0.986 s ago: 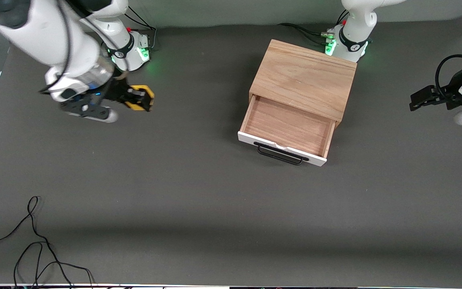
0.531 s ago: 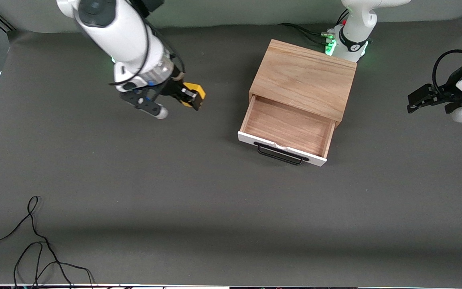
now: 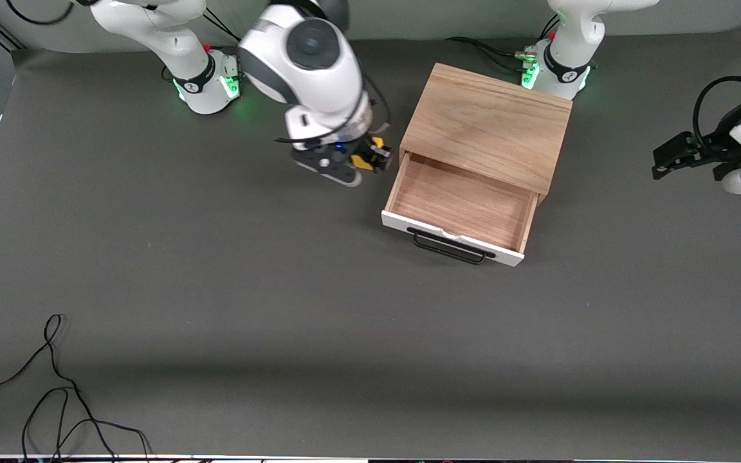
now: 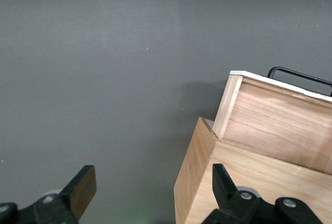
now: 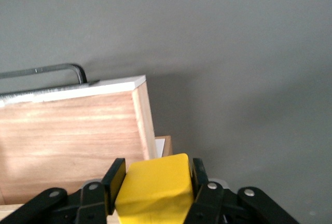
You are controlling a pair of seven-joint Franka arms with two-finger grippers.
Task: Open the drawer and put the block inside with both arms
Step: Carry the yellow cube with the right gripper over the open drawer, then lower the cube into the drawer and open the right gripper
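The light oak box (image 3: pixel 486 125) stands near the left arm's base. Its drawer (image 3: pixel 460 206) is pulled open, with a white front panel and a black bar handle (image 3: pixel 451 247); the wooden inside holds nothing. My right gripper (image 3: pixel 374 161) is shut on the yellow block (image 3: pixel 375 159), up in the air beside the drawer's side wall at the right arm's end. The right wrist view shows the block (image 5: pixel 153 190) clamped between both fingers, the drawer (image 5: pixel 72 141) below it. My left gripper (image 3: pixel 669 161) is open, holds nothing and waits at the left arm's end of the table; its wrist view shows the box (image 4: pixel 249 182).
Black cables (image 3: pixel 55 392) lie loose on the grey table near the front camera at the right arm's end. The arm bases (image 3: pixel 206 80) glow green at the table's back edge.
My right arm has swung with the yellow block from near its own base across to the open drawer's side. The left gripper has barely shifted.
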